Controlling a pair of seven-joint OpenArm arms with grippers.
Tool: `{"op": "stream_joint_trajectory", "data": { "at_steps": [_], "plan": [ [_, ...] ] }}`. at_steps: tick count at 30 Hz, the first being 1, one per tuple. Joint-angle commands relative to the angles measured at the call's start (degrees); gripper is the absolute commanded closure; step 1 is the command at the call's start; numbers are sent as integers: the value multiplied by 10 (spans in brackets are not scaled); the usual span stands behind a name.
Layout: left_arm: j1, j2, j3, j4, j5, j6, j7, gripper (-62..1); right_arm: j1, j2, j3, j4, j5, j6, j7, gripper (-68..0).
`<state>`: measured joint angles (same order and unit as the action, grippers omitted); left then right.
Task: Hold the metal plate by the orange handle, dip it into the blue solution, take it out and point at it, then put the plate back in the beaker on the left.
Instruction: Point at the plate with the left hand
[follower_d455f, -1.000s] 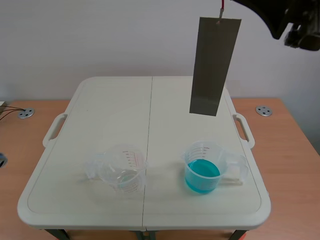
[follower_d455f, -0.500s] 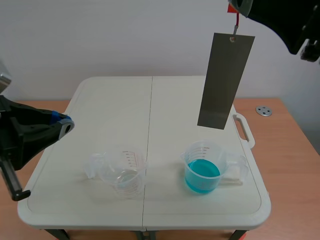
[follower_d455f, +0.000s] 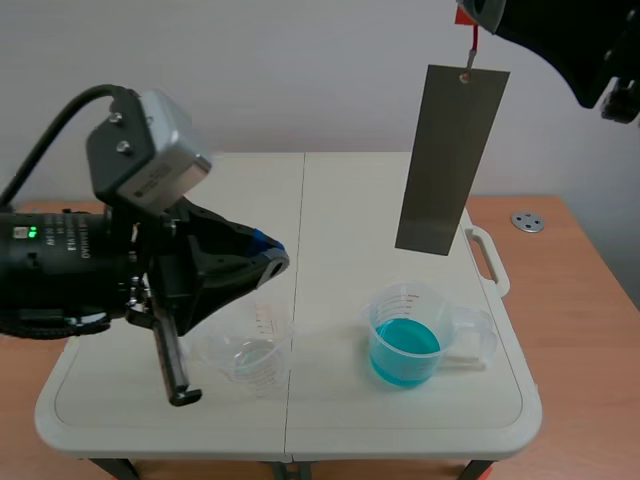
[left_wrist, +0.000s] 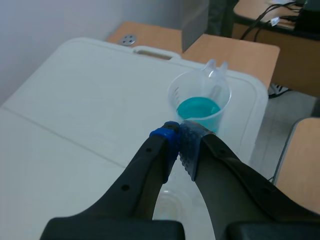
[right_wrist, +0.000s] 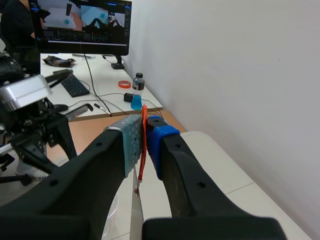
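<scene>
A long grey metal plate (follower_d455f: 447, 160) hangs upright in the air above the beaker of blue solution (follower_d455f: 405, 337). Its thin orange handle (follower_d455f: 473, 39) is pinched at the top by my right gripper (follower_d455f: 478, 12), which is shut on it. In the right wrist view the orange handle (right_wrist: 142, 150) runs down between the pads, with the plate's top (right_wrist: 136, 212) just below. My left gripper (follower_d455f: 268, 256) is shut and hovers over the empty clear beaker (follower_d455f: 245, 352), pointing toward the plate. From the left wrist, the shut gripper (left_wrist: 179, 139) aims at the blue beaker (left_wrist: 199, 103).
Both beakers stand on a white folding table (follower_d455f: 330, 200) set on a wooden desk (follower_d455f: 580, 300). The table has side handles (follower_d455f: 487, 258). A metal disc (follower_d455f: 527, 221) lies on the desk at the right. A monitor (right_wrist: 80, 25) and bottle (right_wrist: 138, 90) sit far behind.
My left arm has swung in from the left and up, its shut gripper now above the empty beaker. The plate shifted right a second ago and has hung still since.
</scene>
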<state>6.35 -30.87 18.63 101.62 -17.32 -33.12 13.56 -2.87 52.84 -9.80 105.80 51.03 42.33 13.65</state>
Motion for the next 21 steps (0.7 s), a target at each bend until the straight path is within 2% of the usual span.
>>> {"op": "stream_joint_trajectory", "data": {
  "at_steps": [1,10,16,18,21],
  "plan": [
    [-18,19,12,-7,5,-1,-1,-16,8,1,9,2,10,4,11,-11],
    [-93,88,91,-69,64,3,0,-17,8,1,9,2,10,4,11,-11],
    [-129,119,113,-117,81,10,0,-17,8,1,9,2,10,4,11,-11],
    [-136,128,115,-130,83,26,0,-17,8,0,9,2,11,4,11,-11],
    [-143,138,116,-145,87,32,-2,-17,8,-2,9,2,11,4,9,-11]
  ]
}}
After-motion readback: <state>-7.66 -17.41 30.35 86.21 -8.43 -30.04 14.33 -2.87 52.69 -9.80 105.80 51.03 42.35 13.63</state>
